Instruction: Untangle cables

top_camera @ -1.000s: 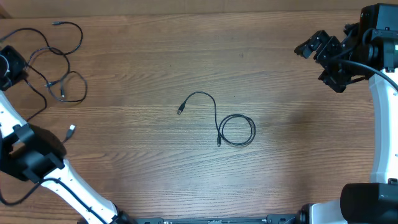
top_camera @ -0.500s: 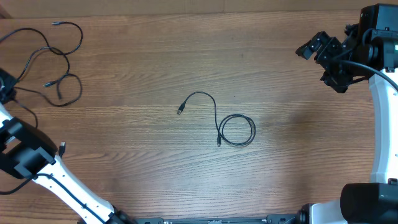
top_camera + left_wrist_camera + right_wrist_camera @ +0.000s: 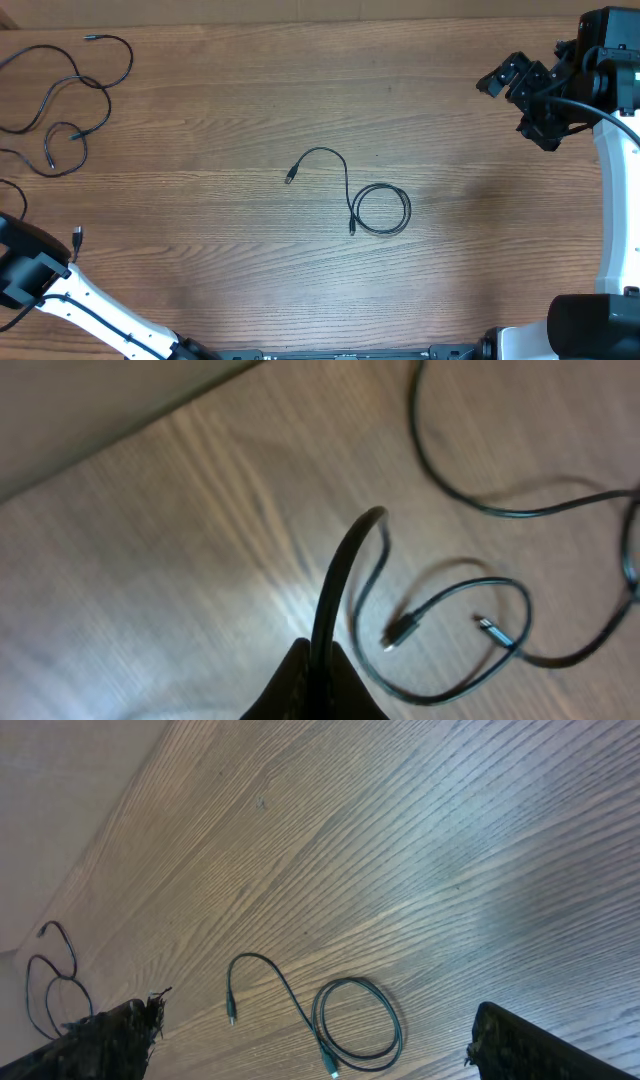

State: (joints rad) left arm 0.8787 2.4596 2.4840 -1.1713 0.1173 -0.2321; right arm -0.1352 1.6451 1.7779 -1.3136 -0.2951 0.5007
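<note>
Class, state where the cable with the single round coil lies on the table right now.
In the overhead view the coiled cable lies near the table's centre, slightly right of middle, well apart from the loose cables at the far-left corner.

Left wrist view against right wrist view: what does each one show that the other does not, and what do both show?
Only left wrist: the left fingers shut on one cable, seen close up. Only right wrist: the coiled cable with its tail, and the open right fingers at the lower corners. Both: the wooden table and the loose loops, small and far in the right wrist view.
</note>
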